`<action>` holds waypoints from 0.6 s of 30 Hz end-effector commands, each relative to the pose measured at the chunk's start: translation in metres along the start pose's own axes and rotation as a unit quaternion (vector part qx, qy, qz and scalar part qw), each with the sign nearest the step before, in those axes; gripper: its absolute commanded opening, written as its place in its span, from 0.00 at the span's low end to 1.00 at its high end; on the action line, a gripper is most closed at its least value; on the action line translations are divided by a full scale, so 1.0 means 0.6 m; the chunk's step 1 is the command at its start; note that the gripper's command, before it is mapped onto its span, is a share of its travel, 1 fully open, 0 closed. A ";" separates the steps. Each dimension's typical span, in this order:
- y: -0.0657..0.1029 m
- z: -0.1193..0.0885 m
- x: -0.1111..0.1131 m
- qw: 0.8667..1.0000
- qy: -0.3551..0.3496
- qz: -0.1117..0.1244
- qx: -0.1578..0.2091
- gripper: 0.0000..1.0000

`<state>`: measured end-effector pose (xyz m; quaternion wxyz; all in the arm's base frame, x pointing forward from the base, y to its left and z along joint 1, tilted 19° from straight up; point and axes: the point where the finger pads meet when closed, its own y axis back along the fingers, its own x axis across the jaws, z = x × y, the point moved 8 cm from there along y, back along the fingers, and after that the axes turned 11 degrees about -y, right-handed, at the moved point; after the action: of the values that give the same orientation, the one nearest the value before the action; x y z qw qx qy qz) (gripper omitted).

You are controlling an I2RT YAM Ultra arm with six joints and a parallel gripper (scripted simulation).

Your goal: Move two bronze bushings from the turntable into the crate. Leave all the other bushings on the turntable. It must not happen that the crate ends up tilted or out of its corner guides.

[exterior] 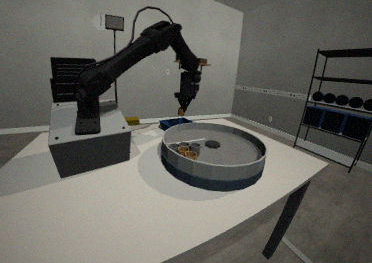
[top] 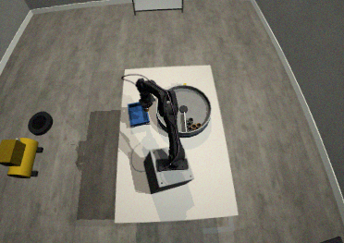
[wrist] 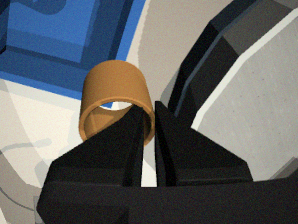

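Note:
My gripper [wrist: 149, 110] is shut on a bronze bushing [wrist: 116, 99], pinching its wall. It hangs in the air between the round grey turntable [exterior: 214, 155] and the blue crate [top: 138, 114], over the crate's near edge. In the exterior view the gripper [exterior: 181, 105] holds the bushing above the crate [exterior: 175, 122]. On the turntable [top: 185, 110] a cluster of bushings [exterior: 187, 150] stands at the left side, bronze ones [exterior: 190, 155] in front and grey ones behind. A dark flat disc [exterior: 212, 144] lies near the turntable's middle.
The arm's grey base box [exterior: 90, 140] stands on the white table left of the turntable. A black shelf rack [exterior: 340, 108] stands on the floor at the right. A yellow object [top: 18, 157] and a black disc [top: 40, 122] lie on the floor.

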<state>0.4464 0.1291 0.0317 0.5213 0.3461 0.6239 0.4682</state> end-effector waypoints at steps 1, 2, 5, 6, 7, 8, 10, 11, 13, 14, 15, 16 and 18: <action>0.028 0.017 0.034 1.000 -0.020 0.004 0.000 0.00; 0.028 0.021 0.042 1.000 -0.023 0.004 0.000 0.00; 0.028 0.031 0.061 1.000 -0.028 0.004 0.000 0.00; 0.028 0.034 0.064 1.000 -0.029 0.004 0.000 0.00; 0.028 0.037 0.068 1.000 -0.030 0.004 0.000 0.00; 0.028 0.040 0.071 1.000 -0.031 0.004 0.000 0.00; 0.029 0.045 0.077 0.999 -0.033 0.003 0.000 0.00; 0.029 0.045 0.077 0.999 -0.033 0.003 0.000 0.00; 0.029 0.047 0.079 0.999 -0.034 0.001 -0.001 0.00; 0.029 0.049 0.082 0.999 -0.035 0.001 -0.001 0.00; 0.029 0.051 0.085 0.999 -0.036 0.001 -0.001 0.00; 0.029 0.053 0.088 0.999 -0.037 0.002 -0.001 0.00; 0.029 0.056 0.093 0.999 -0.038 0.002 -0.001 0.00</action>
<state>0.4673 0.1750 0.0158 0.5430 0.3658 0.6065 0.4511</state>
